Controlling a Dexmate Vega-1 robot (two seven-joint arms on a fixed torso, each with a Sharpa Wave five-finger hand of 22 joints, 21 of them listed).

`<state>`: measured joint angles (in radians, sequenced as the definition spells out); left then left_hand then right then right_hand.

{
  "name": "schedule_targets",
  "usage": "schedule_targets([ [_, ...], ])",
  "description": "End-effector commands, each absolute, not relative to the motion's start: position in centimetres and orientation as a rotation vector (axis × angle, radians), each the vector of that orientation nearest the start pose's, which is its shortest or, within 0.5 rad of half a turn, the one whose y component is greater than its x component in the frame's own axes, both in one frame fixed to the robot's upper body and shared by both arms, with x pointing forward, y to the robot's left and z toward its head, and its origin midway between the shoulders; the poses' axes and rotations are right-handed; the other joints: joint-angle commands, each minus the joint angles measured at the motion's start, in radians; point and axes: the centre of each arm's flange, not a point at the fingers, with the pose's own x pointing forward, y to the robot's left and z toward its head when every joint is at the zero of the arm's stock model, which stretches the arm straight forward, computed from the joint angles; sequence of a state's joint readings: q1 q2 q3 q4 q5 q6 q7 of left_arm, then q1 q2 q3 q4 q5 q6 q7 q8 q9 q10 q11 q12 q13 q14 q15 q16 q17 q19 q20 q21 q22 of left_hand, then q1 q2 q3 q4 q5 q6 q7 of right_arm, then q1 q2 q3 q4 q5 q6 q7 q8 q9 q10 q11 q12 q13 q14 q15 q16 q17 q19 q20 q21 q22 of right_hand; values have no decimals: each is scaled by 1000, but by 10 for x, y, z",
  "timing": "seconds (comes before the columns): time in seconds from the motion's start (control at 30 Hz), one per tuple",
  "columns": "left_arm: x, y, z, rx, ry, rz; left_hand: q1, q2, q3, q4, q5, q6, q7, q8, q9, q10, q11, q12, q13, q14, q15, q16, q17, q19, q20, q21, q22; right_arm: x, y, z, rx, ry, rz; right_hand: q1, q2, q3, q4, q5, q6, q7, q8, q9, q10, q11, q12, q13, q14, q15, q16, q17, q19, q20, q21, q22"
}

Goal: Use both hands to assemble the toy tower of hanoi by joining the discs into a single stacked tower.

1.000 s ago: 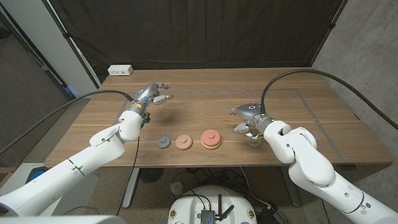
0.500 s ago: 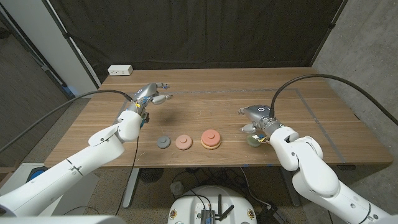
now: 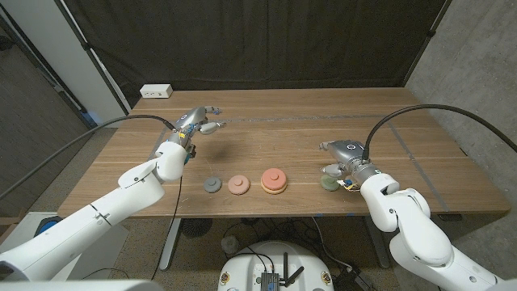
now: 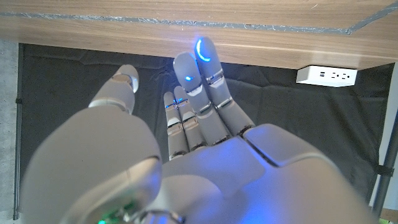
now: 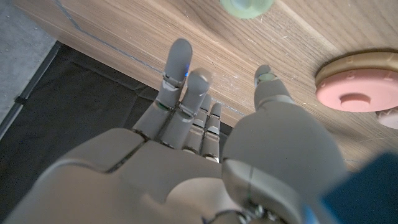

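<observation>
Pale green, the smallest-looking disc (image 3: pixel 329 183) sits on the wooden table (image 3: pixel 266 137) to the right of the row, just beside my right hand (image 3: pixel 340 155) and no longer gripped. A second ago that hand hovered right over it, further left; it has since slid right, fingers apart, holding nothing. So the green disc is set down apart rather than stacked, by my reading. Left of it stands the red disc on the yellow disc (image 3: pixel 274 183), then the pink disc (image 3: pixel 237 184) and the grey disc (image 3: pixel 212 184), each alone. My left hand (image 3: pixel 196 123) hangs unchanged over the far left of the table, fingers spread, empty. Most joining remains.
</observation>
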<state>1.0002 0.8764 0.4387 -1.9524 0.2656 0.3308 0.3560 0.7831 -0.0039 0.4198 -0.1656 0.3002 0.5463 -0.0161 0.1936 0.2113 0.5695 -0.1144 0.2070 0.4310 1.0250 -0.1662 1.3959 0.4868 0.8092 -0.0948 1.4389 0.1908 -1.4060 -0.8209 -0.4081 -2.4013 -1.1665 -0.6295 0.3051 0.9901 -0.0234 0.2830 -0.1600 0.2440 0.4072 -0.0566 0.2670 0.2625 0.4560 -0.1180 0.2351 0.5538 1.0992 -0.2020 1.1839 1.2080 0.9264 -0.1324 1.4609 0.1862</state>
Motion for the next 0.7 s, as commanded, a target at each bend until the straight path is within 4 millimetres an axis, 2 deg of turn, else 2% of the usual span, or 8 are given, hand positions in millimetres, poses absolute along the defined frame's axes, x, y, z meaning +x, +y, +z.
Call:
schedule_targets([
  [0.03,552,270,19,1115,-644,246,-4,-5,4,-1,1,-7,0,3,5,0,-1,1,3,-2,-53,3,2,-2,-112,5,0,440,-214,-80,-1620,-371,-179,14,-1,11,1,7,6,0,-1,3,16,0,9,4,5,-19,4,0,8,-83,6,3],
  [0.37,539,270,31,1212,-578,209,11,-19,5,-12,2,-10,0,4,4,5,-11,5,5,-6,-53,4,-2,-2,-114,8,0,439,-211,-83,-1599,-377,-192,15,0,12,2,7,6,0,-3,3,20,0,9,9,4,-19,6,1,6,-82,6,2],
  [0.7,536,266,48,1366,-537,158,24,-28,5,-12,2,-20,9,1,4,-5,-1,1,4,-7,-53,7,-5,-5,-113,10,1,439,-209,-84,-1594,-379,-202,13,0,13,4,7,6,0,-5,3,25,-2,9,16,-2,-19,1,-4,3,-82,7,2],
])
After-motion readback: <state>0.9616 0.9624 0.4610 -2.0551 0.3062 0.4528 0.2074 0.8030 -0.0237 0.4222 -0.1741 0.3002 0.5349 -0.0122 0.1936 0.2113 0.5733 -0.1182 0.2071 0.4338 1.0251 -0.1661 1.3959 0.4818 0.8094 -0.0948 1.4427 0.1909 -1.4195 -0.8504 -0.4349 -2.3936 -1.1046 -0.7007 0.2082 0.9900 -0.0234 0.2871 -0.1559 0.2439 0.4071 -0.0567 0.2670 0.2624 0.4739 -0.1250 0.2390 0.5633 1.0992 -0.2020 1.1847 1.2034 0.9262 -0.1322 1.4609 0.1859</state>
